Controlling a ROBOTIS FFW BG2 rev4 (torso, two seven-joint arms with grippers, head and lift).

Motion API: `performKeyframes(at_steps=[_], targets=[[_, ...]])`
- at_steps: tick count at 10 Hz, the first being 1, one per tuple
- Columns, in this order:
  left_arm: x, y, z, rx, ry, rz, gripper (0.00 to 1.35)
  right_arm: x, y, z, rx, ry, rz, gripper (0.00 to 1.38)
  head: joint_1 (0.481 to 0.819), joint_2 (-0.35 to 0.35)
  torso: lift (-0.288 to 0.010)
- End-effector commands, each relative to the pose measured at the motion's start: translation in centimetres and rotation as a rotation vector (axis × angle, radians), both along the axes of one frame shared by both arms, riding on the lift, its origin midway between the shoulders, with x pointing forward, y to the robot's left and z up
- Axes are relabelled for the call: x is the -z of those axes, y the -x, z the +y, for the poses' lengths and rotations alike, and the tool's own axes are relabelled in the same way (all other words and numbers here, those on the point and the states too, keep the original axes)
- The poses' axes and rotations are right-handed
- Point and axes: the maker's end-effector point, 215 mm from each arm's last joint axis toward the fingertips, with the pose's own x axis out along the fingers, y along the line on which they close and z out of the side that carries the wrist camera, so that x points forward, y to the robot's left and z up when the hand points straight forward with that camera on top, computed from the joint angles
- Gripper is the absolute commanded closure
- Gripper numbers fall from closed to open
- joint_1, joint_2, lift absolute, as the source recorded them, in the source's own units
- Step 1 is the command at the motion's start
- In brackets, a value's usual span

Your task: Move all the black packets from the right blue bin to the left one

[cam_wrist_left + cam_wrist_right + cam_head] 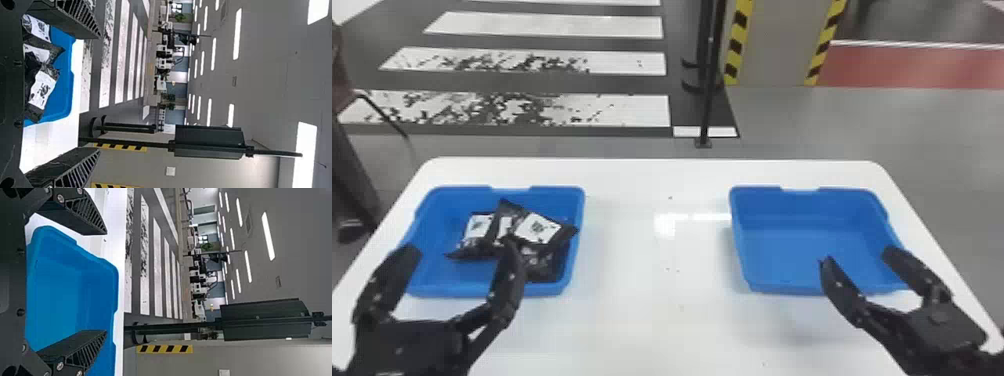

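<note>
- Left gripper (461,246): jaws stood wide apart with nothing between them, at the near side of the left bin (457,289).
- Right gripper (858,255): jaws likewise parted and unloaded, at the near side of the right bin (797,250).
- Black packets (537,228): several lay in an overlapping heap inside the left bin, ahead of the left jaws and toward their right-hand finger. There was no contact with that finger.
- Top packet: white label upward, long axis mainly crosswise, slanting from far left to near right. The left arm was clearly the nearer.
- Right bin: bare blue floor lay before the right jaws.
- Worktop (652,320): white, carrying both bins well apart.
- Assessment: the transfer appeared complete. The next move probably called for backing both arms off; any resettling of the heap would have suited the left arm. Its right-hand finger would have passed above the heap and rim if swung sideways.
</note>
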Motion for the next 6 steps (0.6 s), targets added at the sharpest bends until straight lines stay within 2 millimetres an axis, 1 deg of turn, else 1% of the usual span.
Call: performKeyframes(at_steps=[1,3,6], targets=[[-0.1,0.1,-0.1,0.002,0.003,-0.003,0.0,-0.2,0.0,0.4,-0.005,0.002,-0.002,0.14,0.695,-0.034,-0.14],[-0.2,0.3,-0.2,0.003,0.01,-0.003,0.0,-1.2,0.1,0.7,0.002,0.012,-0.018,0.14,0.695,-0.03,-0.14],[-0.2,0.3,-0.2,0.004,0.021,-0.004,0.0,-1.8,0.4,0.8,0.011,0.026,-0.018,0.14,0.695,-0.027,-0.14]])
